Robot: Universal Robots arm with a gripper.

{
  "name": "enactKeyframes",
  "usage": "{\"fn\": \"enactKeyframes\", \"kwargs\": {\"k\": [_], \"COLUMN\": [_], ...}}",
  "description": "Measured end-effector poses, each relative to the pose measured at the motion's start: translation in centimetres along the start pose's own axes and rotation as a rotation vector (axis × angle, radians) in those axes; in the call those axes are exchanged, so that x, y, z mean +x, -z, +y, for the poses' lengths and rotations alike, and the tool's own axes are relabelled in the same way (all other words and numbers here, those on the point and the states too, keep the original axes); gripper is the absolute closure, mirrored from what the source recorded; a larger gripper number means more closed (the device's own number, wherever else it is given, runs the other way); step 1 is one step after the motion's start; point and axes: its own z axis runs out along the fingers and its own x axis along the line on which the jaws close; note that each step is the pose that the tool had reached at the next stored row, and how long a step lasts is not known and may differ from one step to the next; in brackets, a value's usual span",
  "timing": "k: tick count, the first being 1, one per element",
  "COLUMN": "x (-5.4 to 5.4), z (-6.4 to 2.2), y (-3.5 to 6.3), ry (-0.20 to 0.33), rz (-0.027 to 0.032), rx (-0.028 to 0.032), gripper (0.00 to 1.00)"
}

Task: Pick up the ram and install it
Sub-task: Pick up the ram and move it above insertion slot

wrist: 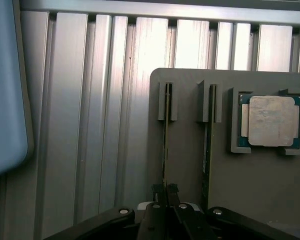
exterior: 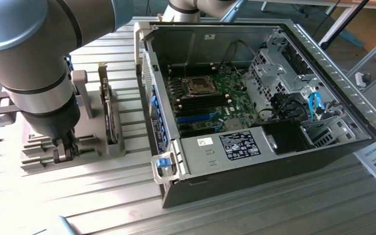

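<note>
Pincer (wrist: 165, 191) | we see it clamped on the ram (wrist: 165, 140), edge-on in grey holder (wrist: 185, 160) | 1 more stick (wrist: 206, 145) alongside | processor (wrist: 268, 121) near

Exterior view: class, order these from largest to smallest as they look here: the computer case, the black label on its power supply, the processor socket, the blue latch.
1. computer case
2. black label
3. processor socket, slightly smaller than the label but deeper in the case, so that pair is unsure
4. blue latch
</note>
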Motion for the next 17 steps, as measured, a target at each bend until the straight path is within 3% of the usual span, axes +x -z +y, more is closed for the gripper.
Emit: {"fn": "enactKeyframes", "kwargs": {"k": [17], "x": [0.1], "z": [0.02], "y": [2.61], "ry": [0.0], "rz": [0.0], "rx": [0.0], "gripper": [0.88]}}
